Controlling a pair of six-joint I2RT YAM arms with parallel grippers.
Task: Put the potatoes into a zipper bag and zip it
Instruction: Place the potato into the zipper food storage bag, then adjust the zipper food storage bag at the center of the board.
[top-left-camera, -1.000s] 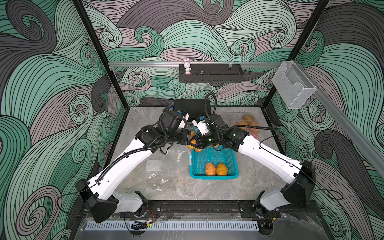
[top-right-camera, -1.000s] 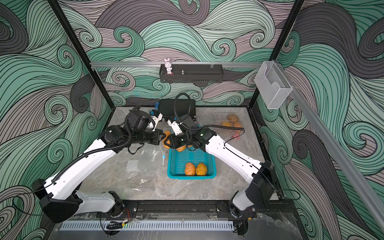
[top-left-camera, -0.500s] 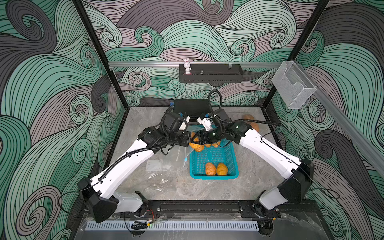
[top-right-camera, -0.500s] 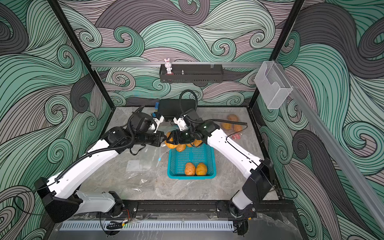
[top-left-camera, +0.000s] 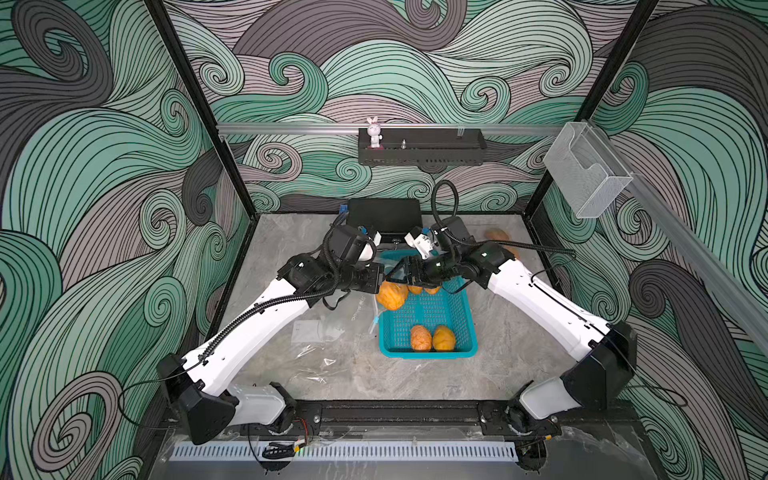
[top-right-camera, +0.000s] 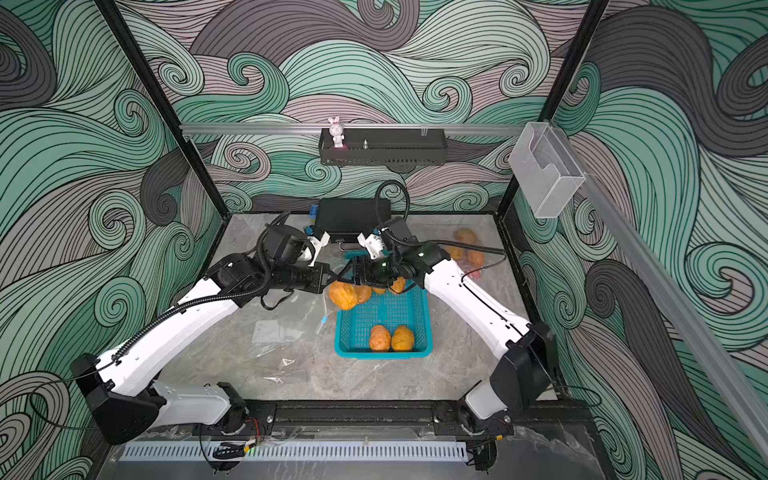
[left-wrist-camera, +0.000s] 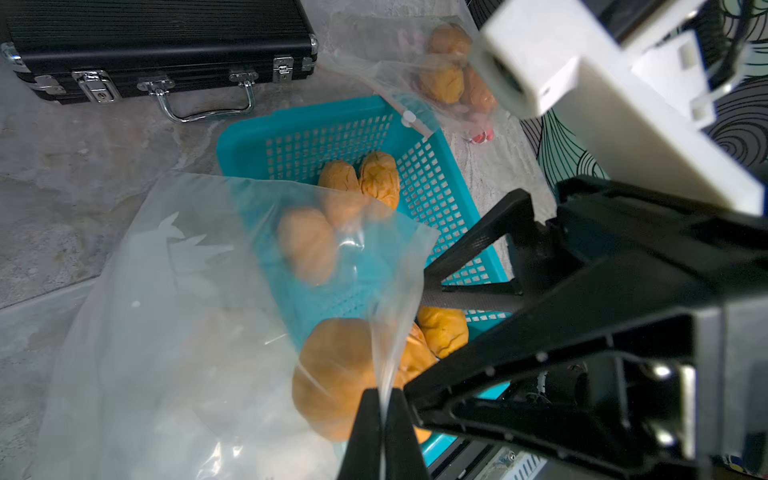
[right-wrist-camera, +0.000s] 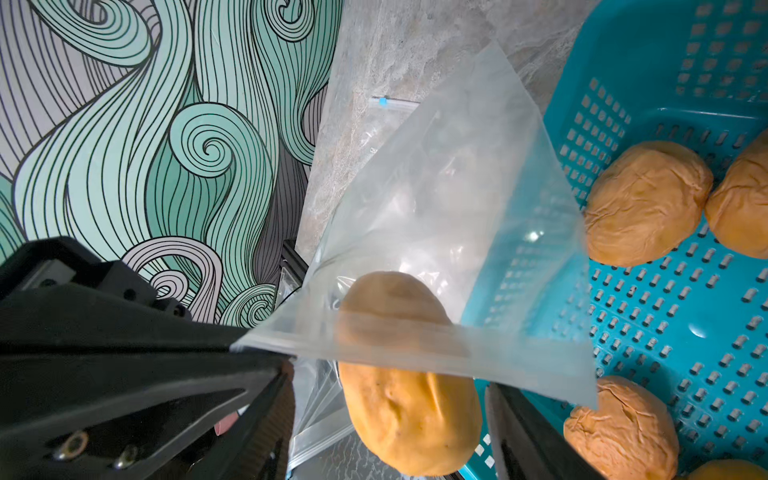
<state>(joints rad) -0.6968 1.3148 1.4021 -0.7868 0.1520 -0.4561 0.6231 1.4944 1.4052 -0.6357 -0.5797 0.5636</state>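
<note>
1. Orange-tan potatoes (top-left-camera: 420, 337) lie in a teal basket (top-left-camera: 428, 354): two side by side at its near end, and more at the far end under the right arm.
2. One large potato (right-wrist-camera: 409, 399) sits at the mouth of the clear zipper bag (left-wrist-camera: 199, 311), over the basket's left edge, with the bag's rim lying across it.
3. The left gripper (left-wrist-camera: 381, 411) is pinched tight on the bag's top edge and holds the film up.
4. The right gripper (right-wrist-camera: 388, 376) hangs over the large potato with its jaws wide, one on either side. A gap shows on one side; whether the other touches, I cannot tell.
5. The bag's lower part drapes onto the grey table (top-left-camera: 415, 382) just left of the basket. Loose bags (top-left-camera: 316, 332) lie flat nearer the front.
6. A black case (top-left-camera: 384, 216) stands behind the basket by the back wall. A second bag (top-right-camera: 465, 253), with potatoes inside, rests in the far right corner.
7. Both wrists crowd over the basket's far end, so in both top views the potatoes there are mostly covered and cannot be counted. The film blurs how far the large potato is inside.
</note>
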